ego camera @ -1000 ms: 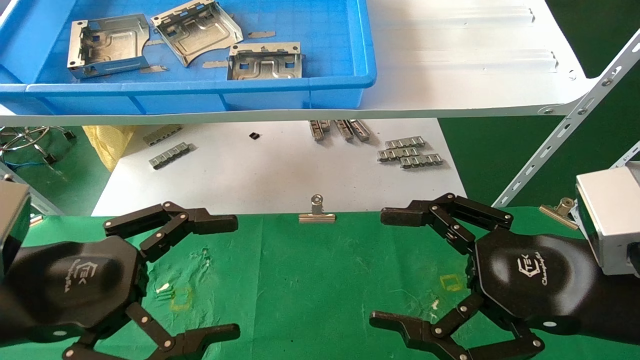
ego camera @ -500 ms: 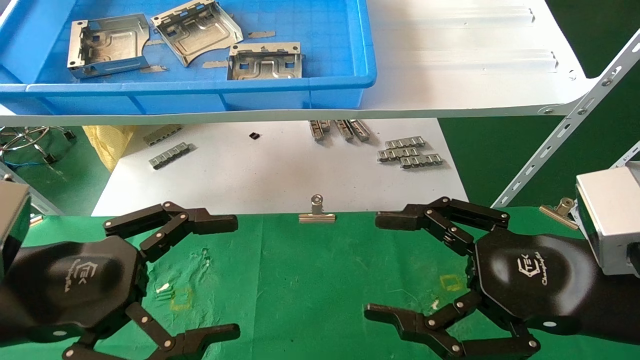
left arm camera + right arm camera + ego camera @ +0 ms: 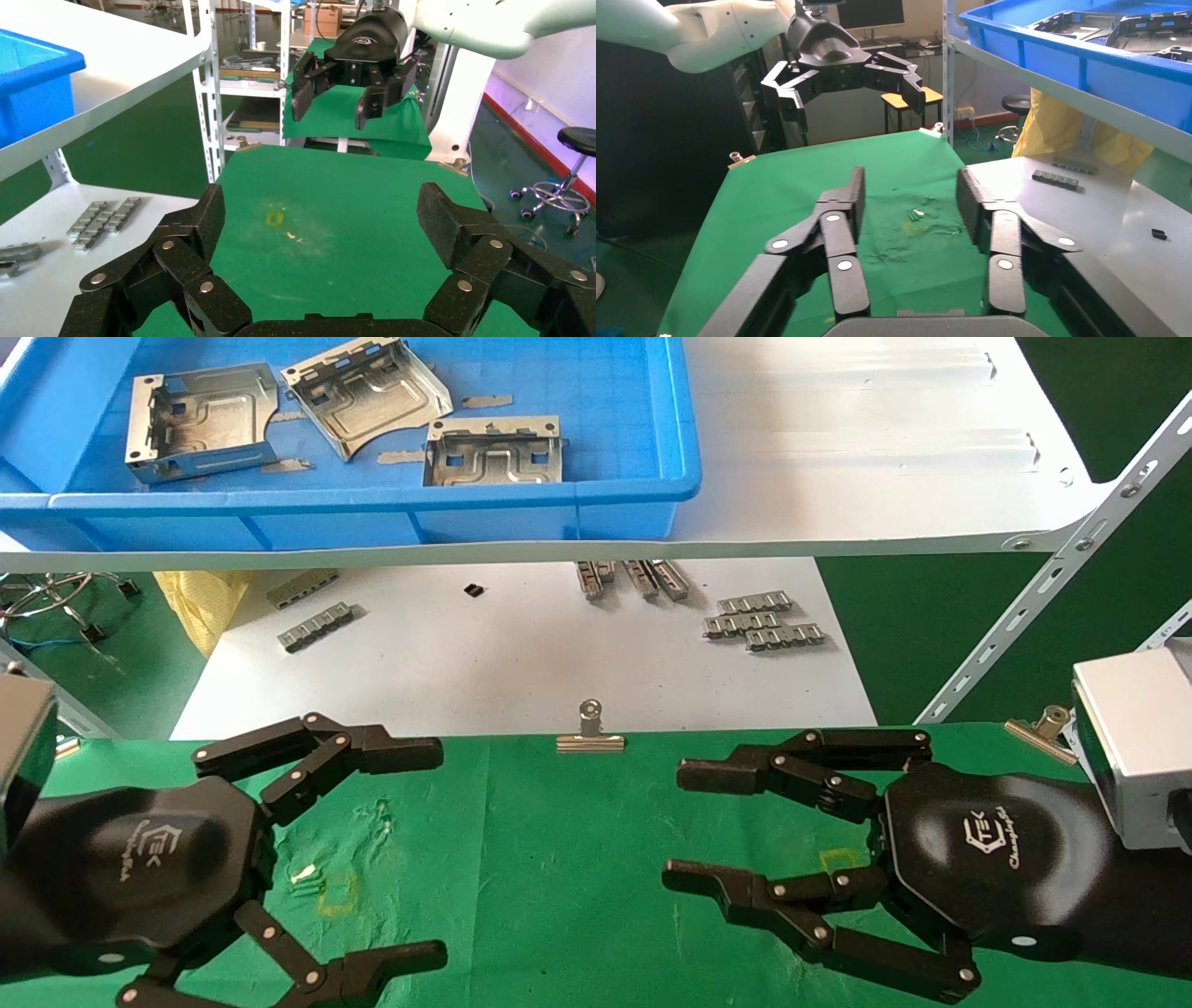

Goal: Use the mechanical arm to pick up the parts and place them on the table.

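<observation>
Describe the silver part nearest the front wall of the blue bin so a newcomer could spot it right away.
Find the blue bin on the white shelf. Three silver parts lie inside; this part is farthest toward the robot's right, closest to the bin's front wall. Unlike the tilted middle part, it lies square to the wall.

Three parts [image 3: 349, 393] in one blue tray [image 3: 596, 505]; at least three binder clips [image 3: 589, 733]; two grippers [image 3: 424, 850].

right gripper [image 3: 909, 203] jaws apart, empty | over green table [image 3: 779, 189] | left gripper [image 3: 842, 77] beyond, parked
</observation>
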